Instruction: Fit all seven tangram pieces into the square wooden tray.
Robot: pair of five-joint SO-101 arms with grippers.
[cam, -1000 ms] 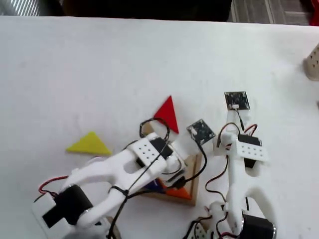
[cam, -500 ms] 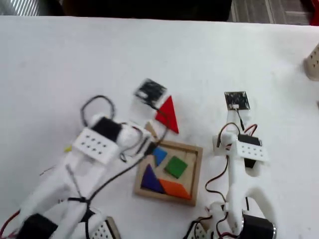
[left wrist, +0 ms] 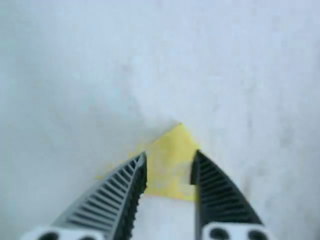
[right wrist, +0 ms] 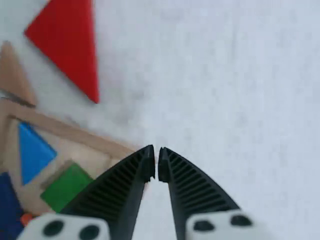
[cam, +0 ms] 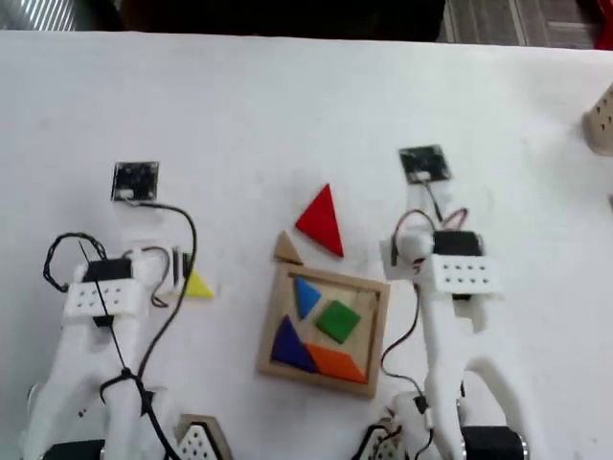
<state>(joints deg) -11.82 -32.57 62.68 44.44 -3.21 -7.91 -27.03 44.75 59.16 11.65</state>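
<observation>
The square wooden tray [cam: 374, 316] lies between the arms and holds a blue triangle [cam: 305, 295], a green square [cam: 337, 321], a dark blue triangle [cam: 289, 345] and an orange piece [cam: 337, 362]. Just beyond the tray lie a red triangle [cam: 321, 220] and a small tan triangle [cam: 286, 249]. A yellow triangle [cam: 199, 286] lies left of the tray. My left gripper [left wrist: 169, 162] is open, its fingers on either side of the yellow triangle [left wrist: 170, 150]. My right gripper [right wrist: 155, 161] is shut on nothing, above the tray's [right wrist: 75, 131] far right corner.
White tabletop all around, with wide free room at the back. A pale perforated object [cam: 601, 120] stands at the right edge. Cables loop over both arms.
The left arm swung from over the tray out to the left and now stands at the yellow triangle, uncovering the tray. The right arm shifted slightly left.
</observation>
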